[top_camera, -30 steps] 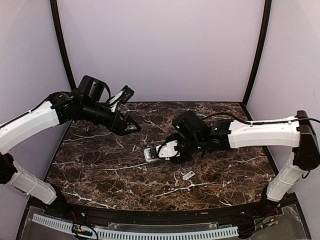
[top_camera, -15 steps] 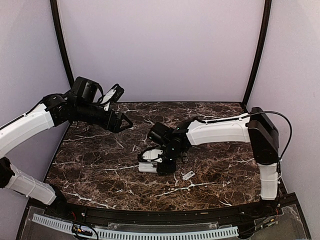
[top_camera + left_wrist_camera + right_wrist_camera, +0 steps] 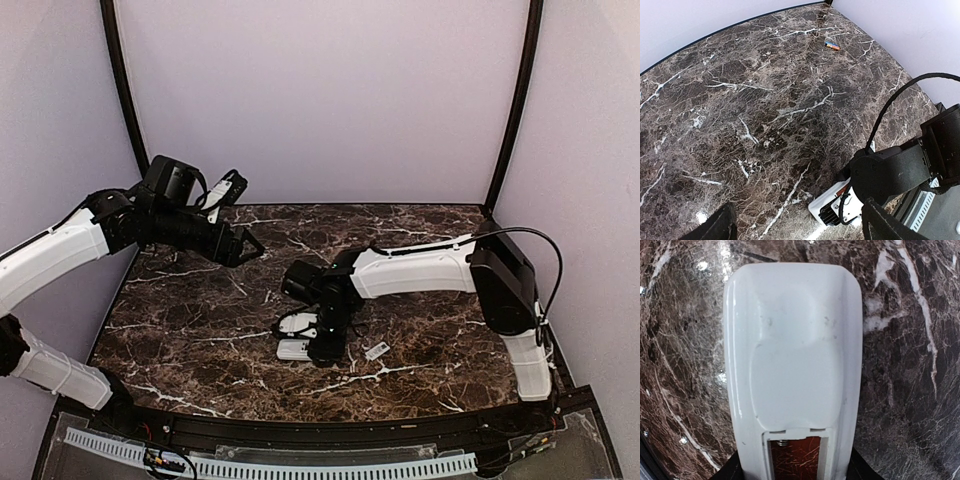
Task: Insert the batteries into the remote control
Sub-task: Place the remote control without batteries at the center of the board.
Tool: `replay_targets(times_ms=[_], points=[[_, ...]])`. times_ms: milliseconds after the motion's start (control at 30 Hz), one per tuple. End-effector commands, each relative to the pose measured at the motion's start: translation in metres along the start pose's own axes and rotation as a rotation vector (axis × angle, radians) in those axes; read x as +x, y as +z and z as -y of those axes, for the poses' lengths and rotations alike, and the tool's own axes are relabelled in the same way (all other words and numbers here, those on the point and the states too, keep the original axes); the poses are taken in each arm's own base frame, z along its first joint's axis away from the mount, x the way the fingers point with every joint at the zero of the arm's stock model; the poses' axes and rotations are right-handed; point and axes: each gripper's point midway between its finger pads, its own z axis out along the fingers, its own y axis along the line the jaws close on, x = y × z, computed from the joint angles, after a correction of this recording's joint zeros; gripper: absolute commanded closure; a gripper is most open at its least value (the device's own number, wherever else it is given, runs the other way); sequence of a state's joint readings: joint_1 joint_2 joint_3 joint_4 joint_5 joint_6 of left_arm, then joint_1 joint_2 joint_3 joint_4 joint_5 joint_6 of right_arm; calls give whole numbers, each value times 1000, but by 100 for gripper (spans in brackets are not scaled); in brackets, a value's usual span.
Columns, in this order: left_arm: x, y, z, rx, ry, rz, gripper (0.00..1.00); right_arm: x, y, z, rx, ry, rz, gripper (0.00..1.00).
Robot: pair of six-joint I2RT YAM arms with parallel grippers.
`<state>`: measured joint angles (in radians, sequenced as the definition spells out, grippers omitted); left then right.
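Note:
The white remote control lies back-up between the fingers of my right gripper, which is shut on its sides. Its open compartment shows a bare spring and no battery inside. From above, the right gripper holds the remote low over the marble table near the front middle. The remote also shows in the left wrist view. A battery lies loose on the table near the far corner. My left gripper is open and empty, raised over the table's left rear.
The small flat white cover piece lies on the marble table just right of the right gripper. The right arm stretches across the middle of the table. Purple walls close in the back and sides.
My right gripper has carried the remote left and toward the front edge, turning it and lowering it. My left gripper has drawn back a little to the left.

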<state>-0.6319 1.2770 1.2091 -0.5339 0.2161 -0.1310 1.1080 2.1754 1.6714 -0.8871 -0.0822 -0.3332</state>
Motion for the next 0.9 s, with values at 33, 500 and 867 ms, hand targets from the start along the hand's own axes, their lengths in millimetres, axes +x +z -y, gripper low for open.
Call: replay_targets(times_ms=[33,500,867], points=[[5,-7,-3,-15,16,-8,15,7,7,-11,-25,-6,-42,43],[5,-5,-2,-4,33,-13,14,-25,-35,-5,76,-125,131,22],[5,-5,-1,5,60,-8,14,-45,-79,-1,82,-157,280,21]])
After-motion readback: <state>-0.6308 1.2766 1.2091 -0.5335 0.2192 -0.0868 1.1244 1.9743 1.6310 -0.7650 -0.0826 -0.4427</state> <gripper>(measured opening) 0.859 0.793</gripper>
